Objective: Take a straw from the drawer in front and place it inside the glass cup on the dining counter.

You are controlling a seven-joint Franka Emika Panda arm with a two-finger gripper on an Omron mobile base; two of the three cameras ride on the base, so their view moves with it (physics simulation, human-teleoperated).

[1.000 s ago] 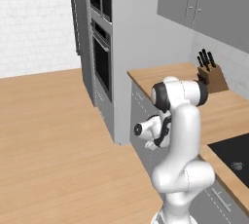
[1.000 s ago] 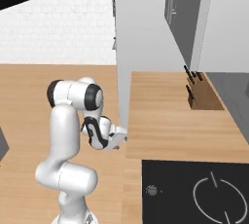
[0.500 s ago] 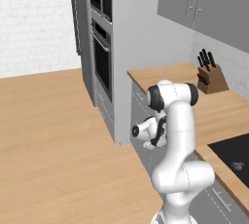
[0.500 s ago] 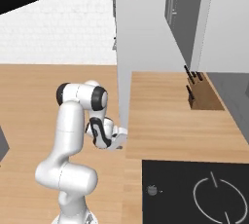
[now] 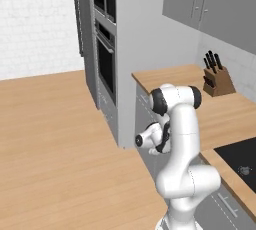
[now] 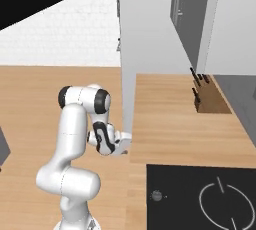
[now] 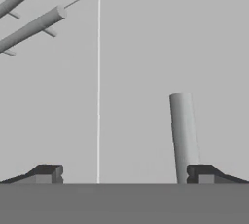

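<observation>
My gripper (image 7: 125, 174) faces the light-grey drawer (image 7: 141, 72) front up close, jaws open wide with nothing between the pads. The drawer is shut. Its silver bar handle (image 7: 184, 135) rises just inside the right-hand fingertip (image 7: 202, 172), the other fingertip (image 7: 48, 172) far off to the left. In the right base view the gripper (image 6: 124, 145) sits against the cabinet front under the wall-side countertop (image 6: 170, 119). In the left base view the folded arm reaches toward that drawer (image 5: 142, 116) front. The straw is hidden. The glass cup and the dining counter are out of view.
Two more bar handles (image 7: 34, 26) cross the upper left of the hand view. A knife block (image 5: 217, 81) stands on the countertop, a black cooktop (image 6: 200, 194) lies nearer the base, and a tall oven column (image 5: 107, 59) stands to the left. Open wooden floor (image 5: 50, 139) lies left of the arm.
The arm has pushed the hand closer in to the cabinet front below the countertop. The jaws have stayed open.
</observation>
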